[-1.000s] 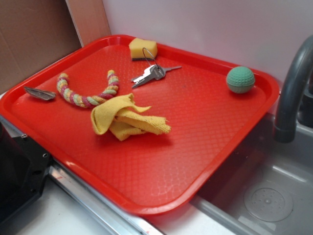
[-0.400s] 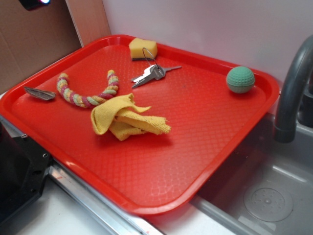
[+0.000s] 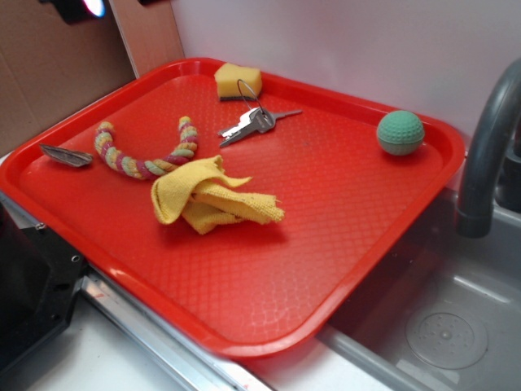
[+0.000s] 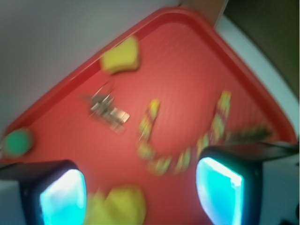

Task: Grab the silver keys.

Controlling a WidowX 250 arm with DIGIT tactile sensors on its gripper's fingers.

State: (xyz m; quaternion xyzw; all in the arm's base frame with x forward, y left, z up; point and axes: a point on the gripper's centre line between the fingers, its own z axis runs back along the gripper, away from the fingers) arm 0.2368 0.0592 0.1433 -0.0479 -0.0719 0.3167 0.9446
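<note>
- The gripper (image 4: 140,197) hangs high above the red tray (image 3: 342,244), its two fingers (image 4: 61,192) spread wide with nothing between them; their glowing pads show at the bottom corners of the blurred wrist view.
- In the exterior view only a lit corner of the gripper (image 3: 81,8) peeks in at the top left edge, well apart from everything on the tray.
- The silver keys (image 3: 254,122) lie flat on the tray, well ahead of the jaws and toward the left finger's side in the wrist view (image 4: 107,108); nothing touches them.
- Their thin wire ring arcs up against the yellow sponge (image 3: 238,81), which sits just beyond the keys, farther from the jaws.
- The coloured rope toy (image 3: 146,155) curves between the jaws and the keys, in line with the gap.
- The yellow cloth (image 3: 207,195) is bunched nearest the jaws, just under the gap.
- The green ball (image 3: 400,132) rests far out past the left finger, near the tray's rim.
- A flat grey-brown leaf-shaped piece (image 3: 65,155) lies beyond the right finger.
</note>
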